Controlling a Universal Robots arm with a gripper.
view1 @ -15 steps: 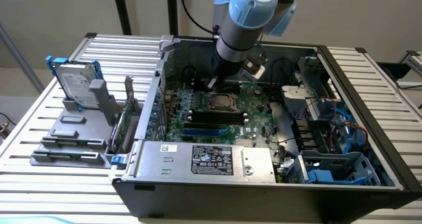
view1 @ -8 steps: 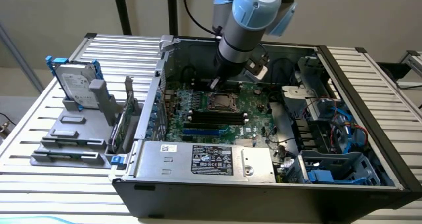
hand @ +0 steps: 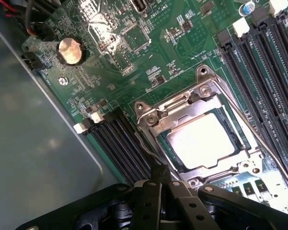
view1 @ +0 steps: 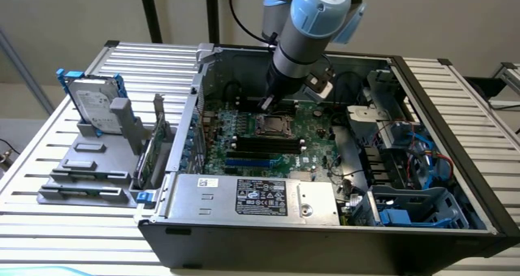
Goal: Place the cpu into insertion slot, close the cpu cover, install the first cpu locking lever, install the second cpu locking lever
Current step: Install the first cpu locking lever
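Cpu in insertion slot under cpu cover

Plain beige wall behind a ribbed silvery metal table, two black posts at the back.

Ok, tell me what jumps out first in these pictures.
The blue-grey arm plunges into the open PC case, mid-picture in the exterior view. By its shut gripper, the silvery cpu gleams, framed by the metal cover. On the exterior view's left, a hard drive stands on a grey rack.
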